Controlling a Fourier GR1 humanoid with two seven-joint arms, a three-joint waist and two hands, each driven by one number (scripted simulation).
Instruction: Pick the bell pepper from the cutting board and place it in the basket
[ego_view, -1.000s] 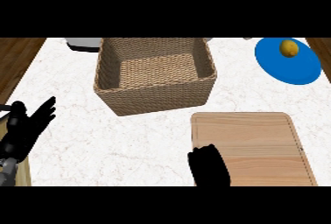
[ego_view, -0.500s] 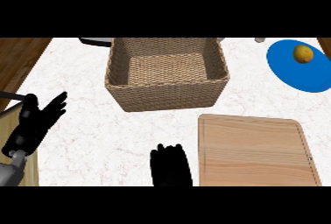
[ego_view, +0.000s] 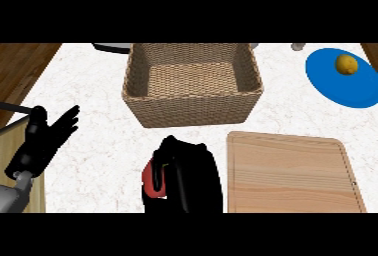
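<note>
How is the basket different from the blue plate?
The basket is brown, woven and boxy with tall walls; the blue plate is smooth, round and flat. The basket has nothing inside; the plate carries a small yellow fruit. The basket sits mid-counter, the plate at the right edge. Both rest on the white counter.

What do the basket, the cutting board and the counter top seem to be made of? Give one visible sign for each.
Basket: looks like woven wicker, tan, criss-cross weave showing.
Cutting board: apparently light wood, matt, with straight grain lines.
Counter top: probably marble or similar stone, white with faint veins.
</note>
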